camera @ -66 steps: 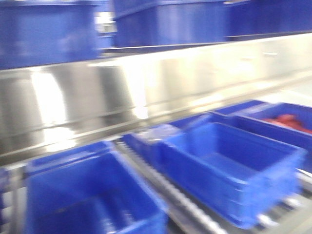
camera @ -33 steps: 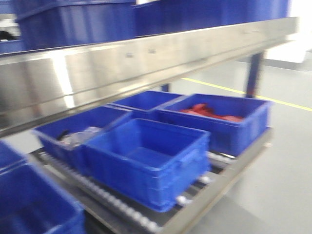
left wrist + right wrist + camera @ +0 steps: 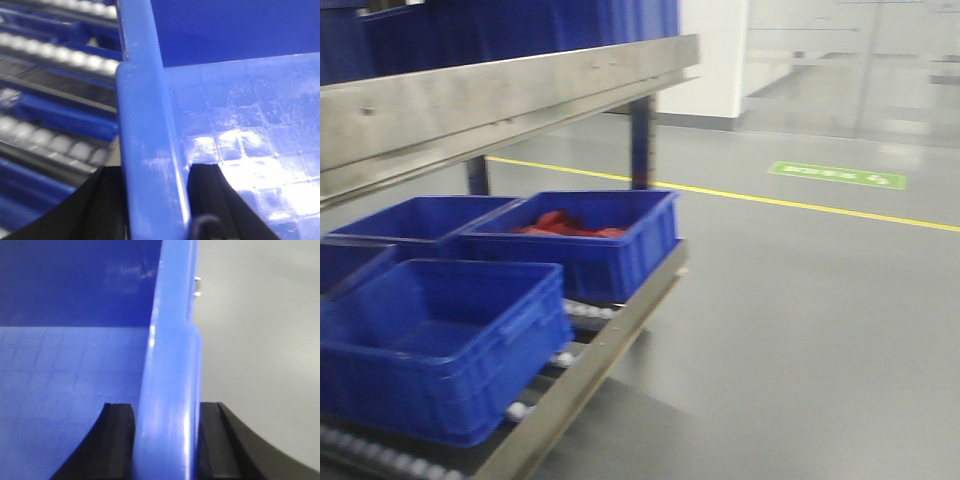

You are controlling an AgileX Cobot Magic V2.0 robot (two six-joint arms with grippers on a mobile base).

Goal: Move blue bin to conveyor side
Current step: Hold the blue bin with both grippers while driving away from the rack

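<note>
A: any text or labels readable here?
B: nope, only a green floor sign (image 3: 836, 174) with white characters on it, way too blurry to make out, nothing else legible

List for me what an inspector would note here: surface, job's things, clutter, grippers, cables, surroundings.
Surface: stainless-steel roller rack, white rollers on its lower shelf.
Job's things: large glossy blue plastic bin, rim clamped by both grippers; roller conveyor on the rack's lower shelf.
Clutter: empty blue crate and blue crate holding red items, both on the rack.
Grippers: left gripper and right gripper each shut on the bin's rim.
Cables: none in view.
Surroundings: grey floor, yellow line, green floor marking.
</note>
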